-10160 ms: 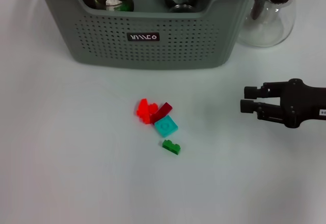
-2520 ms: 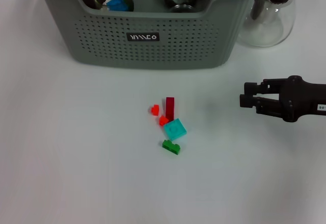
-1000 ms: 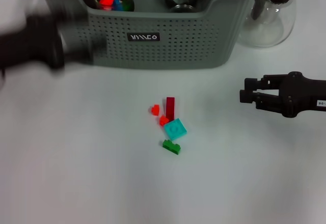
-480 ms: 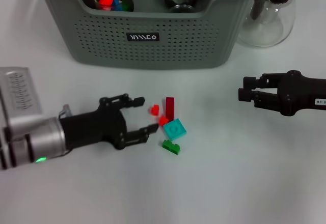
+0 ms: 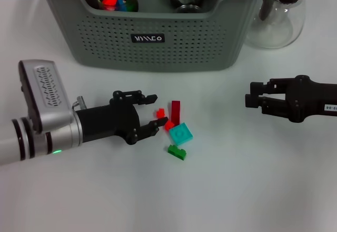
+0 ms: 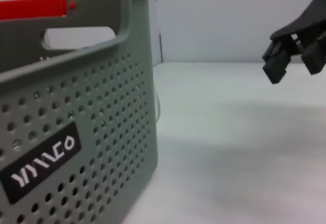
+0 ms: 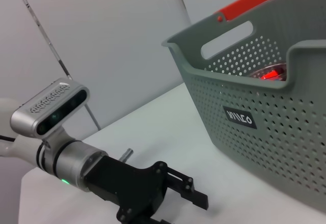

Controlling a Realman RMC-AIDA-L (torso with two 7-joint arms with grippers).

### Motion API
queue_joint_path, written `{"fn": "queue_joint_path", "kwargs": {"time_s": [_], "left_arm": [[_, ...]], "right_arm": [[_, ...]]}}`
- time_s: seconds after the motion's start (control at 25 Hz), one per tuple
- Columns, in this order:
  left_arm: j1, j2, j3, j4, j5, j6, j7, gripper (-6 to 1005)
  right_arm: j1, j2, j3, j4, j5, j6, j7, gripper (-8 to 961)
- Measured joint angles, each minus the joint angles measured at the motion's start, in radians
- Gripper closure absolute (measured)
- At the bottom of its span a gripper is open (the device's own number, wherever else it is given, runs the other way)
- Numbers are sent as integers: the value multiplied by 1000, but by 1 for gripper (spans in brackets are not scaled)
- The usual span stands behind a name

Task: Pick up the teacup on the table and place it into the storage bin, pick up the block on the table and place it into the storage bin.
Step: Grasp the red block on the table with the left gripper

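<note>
Reaching low across the middle of the surface (image 5: pixel 253 190), the left pincer (image 5: pixel 152 115) is spread around a small red block (image 5: pixel 160 113). A clean pinch is best made on that block alone, since a second red block (image 5: pixel 169 125), a dark red bar (image 5: pixel 175 112), a teal block (image 5: pixel 180 134) and a green block (image 5: pixel 177 152) are crowded just beside it. The storage bin (image 5: pixel 158 39) is set at the far edge, with glass cups inside. A glass teapot (image 5: pixel 278 16) is seen at the far right corner. The right pincer (image 5: pixel 251 101) is parked open near the right edge.
</note>
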Motion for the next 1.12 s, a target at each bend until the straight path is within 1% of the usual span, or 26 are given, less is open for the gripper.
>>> {"fn": "queue_joint_path", "kwargs": {"time_s": [0.2,0.36,0.56,0.92,1.12], "left_arm": [[-21,-2,40,-9,1,-66,-12,460],[-37,-4,47,-27,1,-118,-5,469],[-40,-4,49,-37,-3,-110,14,480],[-56,-4,101,-51,-7,-114,17,500],[-43,-4,101,-46,-7,-101,17,519]], "right_arm": [[1,0,-1,0,-1,-5,9,528],[1,0,-2,0,-1,-6,10,528],[-3,2,-1,0,-1,-6,11,528],[-7,2,2,0,-1,-6,11,529],[-7,0,4,0,-1,-2,11,529]]}}
